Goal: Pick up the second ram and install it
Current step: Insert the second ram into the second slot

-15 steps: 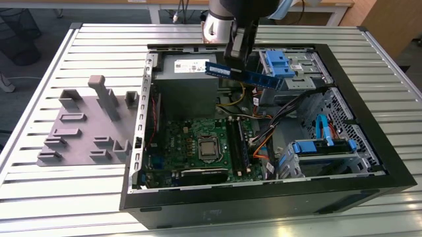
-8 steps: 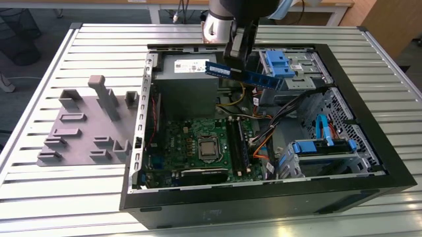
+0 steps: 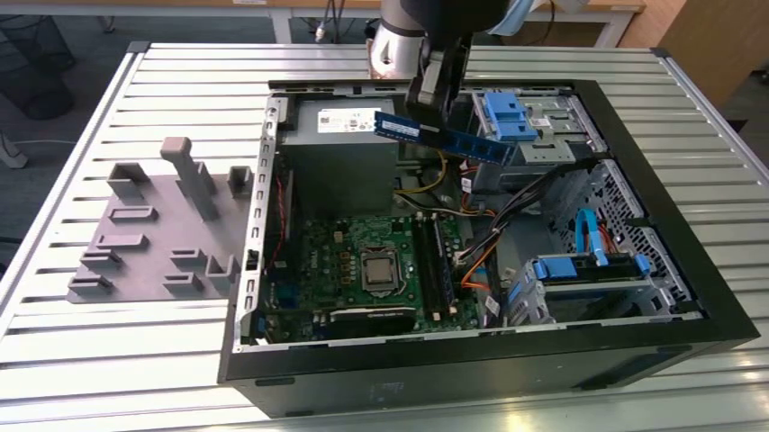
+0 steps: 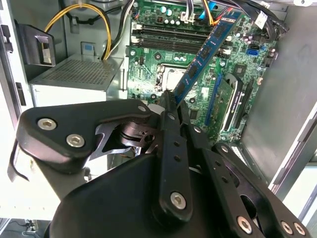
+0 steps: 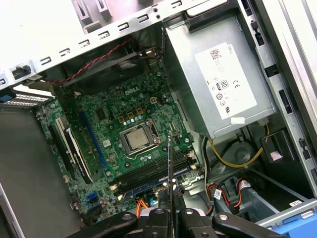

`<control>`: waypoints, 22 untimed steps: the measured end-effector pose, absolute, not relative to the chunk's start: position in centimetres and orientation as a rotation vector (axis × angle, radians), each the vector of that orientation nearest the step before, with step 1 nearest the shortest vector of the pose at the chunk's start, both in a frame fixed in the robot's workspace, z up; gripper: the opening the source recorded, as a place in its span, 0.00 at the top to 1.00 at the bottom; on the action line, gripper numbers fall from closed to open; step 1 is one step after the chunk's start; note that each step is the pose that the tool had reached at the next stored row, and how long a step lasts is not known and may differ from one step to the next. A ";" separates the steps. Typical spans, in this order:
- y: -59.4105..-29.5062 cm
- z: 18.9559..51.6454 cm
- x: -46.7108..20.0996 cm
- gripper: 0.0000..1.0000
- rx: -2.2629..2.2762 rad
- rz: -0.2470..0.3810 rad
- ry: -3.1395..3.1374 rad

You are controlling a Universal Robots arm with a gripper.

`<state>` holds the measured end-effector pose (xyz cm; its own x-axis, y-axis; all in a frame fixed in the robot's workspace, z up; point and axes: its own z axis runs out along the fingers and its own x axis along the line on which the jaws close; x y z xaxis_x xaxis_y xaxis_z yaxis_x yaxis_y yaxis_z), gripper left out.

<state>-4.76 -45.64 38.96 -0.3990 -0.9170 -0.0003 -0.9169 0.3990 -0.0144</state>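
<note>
The second ram (image 3: 463,141), a long narrow blue board with black chips, hangs tilted above the open computer case (image 3: 481,360), over the power supply's edge. My gripper (image 3: 423,124) is shut near the middle of it. In the second wrist view the ram (image 4: 205,52) runs out from the fingertips (image 4: 167,99) over the green motherboard (image 4: 247,64). It appears edge-on in the first wrist view as a thin ram (image 5: 170,158) above the gripper (image 5: 168,196). Below it on the motherboard (image 3: 348,243) lie the long memory slots (image 3: 433,261), also seen as slots (image 5: 153,176) beside the processor socket (image 5: 136,140).
A grey power supply (image 3: 342,148) fills the case's far corner. Blue drive latches (image 3: 511,117) and a drive cage (image 3: 589,270) line the exterior view's right side, with loose cables (image 3: 505,211) between. A grey fixture (image 3: 157,234) stands on the slatted table (image 3: 121,360).
</note>
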 end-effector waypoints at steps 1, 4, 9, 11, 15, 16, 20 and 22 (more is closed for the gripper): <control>-45.6 39.0 -4.8 0.86 -1.716 -0.019 2.621; -45.6 38.9 -4.8 0.86 -1.712 -0.019 2.624; -45.6 38.9 -4.8 0.86 -1.708 -0.019 2.627; -45.6 38.9 -4.8 0.86 -1.707 -0.019 2.628; -45.6 38.9 -4.8 0.86 -1.703 -0.019 2.630; -45.6 38.9 -4.8 0.86 -1.703 -0.019 2.630; -45.6 38.8 -4.8 0.86 -1.702 -0.019 2.631; -45.6 38.8 -4.8 0.86 -1.700 -0.019 2.632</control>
